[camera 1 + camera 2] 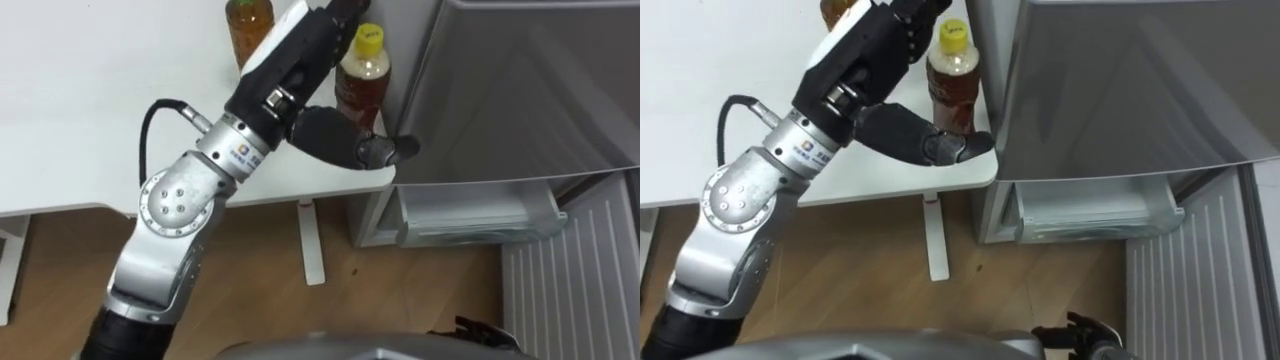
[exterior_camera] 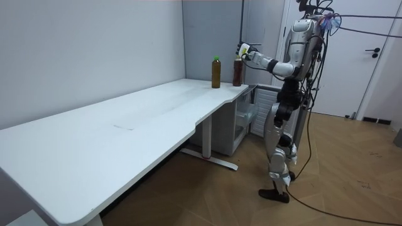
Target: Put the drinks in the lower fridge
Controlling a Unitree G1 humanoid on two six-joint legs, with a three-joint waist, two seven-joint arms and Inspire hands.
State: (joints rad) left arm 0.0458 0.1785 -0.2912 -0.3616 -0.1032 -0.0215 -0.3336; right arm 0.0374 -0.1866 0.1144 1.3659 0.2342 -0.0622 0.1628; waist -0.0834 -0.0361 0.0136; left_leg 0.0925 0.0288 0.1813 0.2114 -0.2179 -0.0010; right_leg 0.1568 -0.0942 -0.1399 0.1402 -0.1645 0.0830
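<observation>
The left hand (image 1: 298, 62) reaches over the corner of the white flat-topped table (image 1: 90, 130). Its fingers and thumb are spread apart on either side of the clear plastic, yellow-capped bottle of brown drink (image 1: 362, 92), not clamped on it. This bottle stands upright at the table edge beside the grey fridge (image 1: 520, 90). A second amber bottle (image 1: 248, 30) stands near it.

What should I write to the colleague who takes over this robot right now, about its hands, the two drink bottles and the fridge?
Left hand: open, reaching round the brown tea bottle with the yellow cap, thumb straight in front of it, not yet gripping.
That bottle and the amber plastic bottle with the green cap stand upright at the corner of the white table.
The lower grey fridge compartment is open beside the table.
Done: fridge open. Left: grip, carry and place both bottles.
</observation>
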